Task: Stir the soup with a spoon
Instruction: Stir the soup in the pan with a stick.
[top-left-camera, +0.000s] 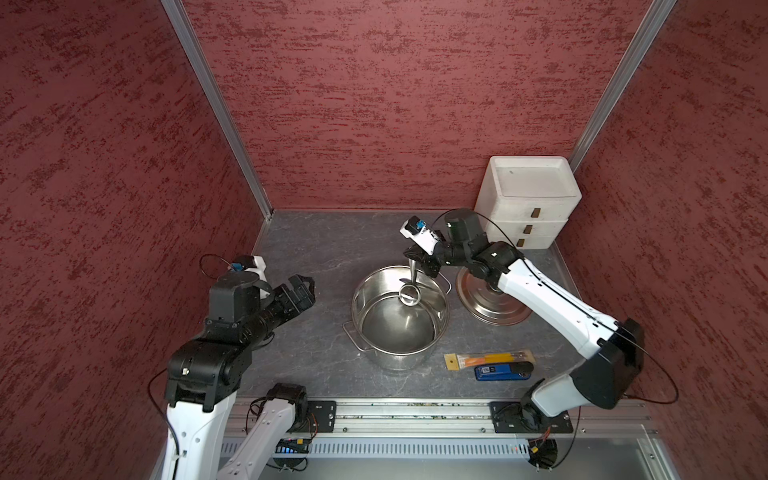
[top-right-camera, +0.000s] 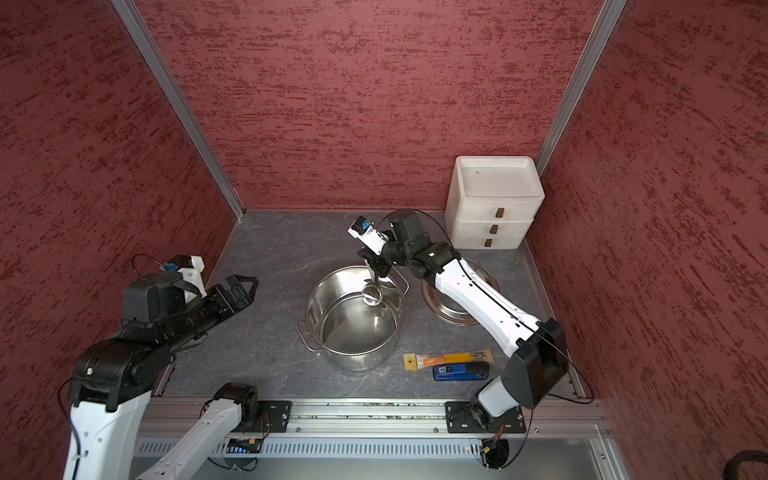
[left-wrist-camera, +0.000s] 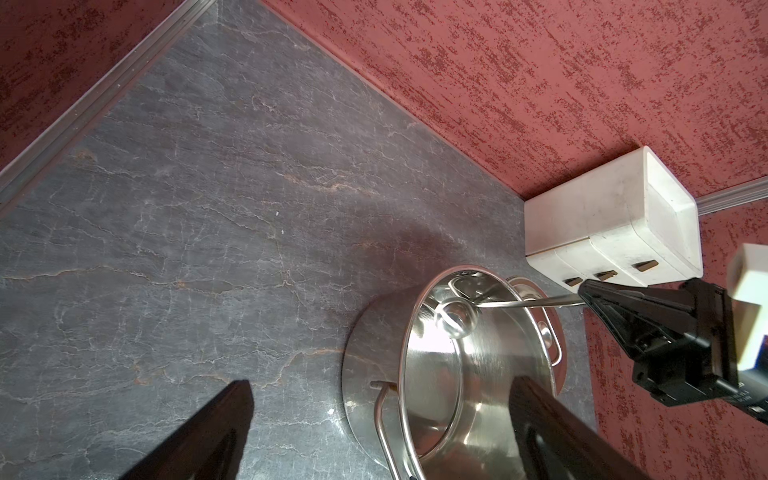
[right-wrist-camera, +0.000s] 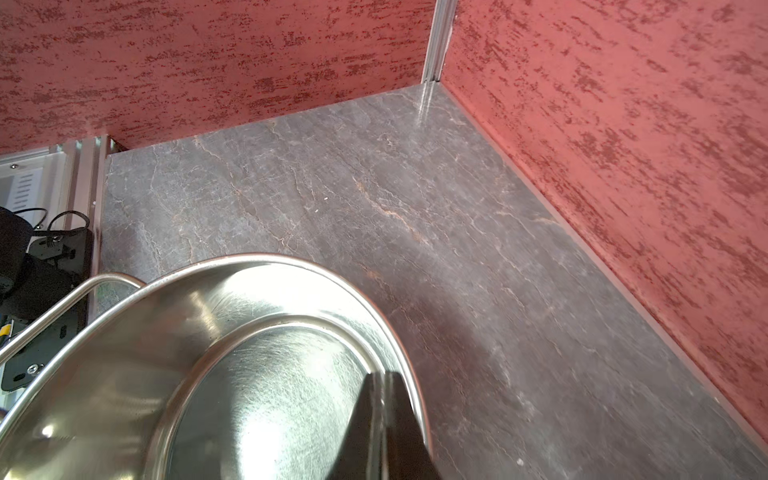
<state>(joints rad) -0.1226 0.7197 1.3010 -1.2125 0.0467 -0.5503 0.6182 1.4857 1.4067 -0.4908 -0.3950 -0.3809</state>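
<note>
ladle: thin handle top pinched in shut right end effector, bowl hanging inside steel pot mid-bench, by wall nearest back edge | left end effector: wide, empty, apart from pot | handling: judged light, stiff, slick; prone to swivelling, so grip high, firm

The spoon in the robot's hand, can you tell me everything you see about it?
The spoon is a shiny metal ladle with a small round cup-like bowl and a thin handle. The right hand is shut on the handle's top end, so it hangs almost upright, bowl down. The bowl is inside the steel pot, near its far rim. Whether it touches the pot's wall I cannot tell.
</note>
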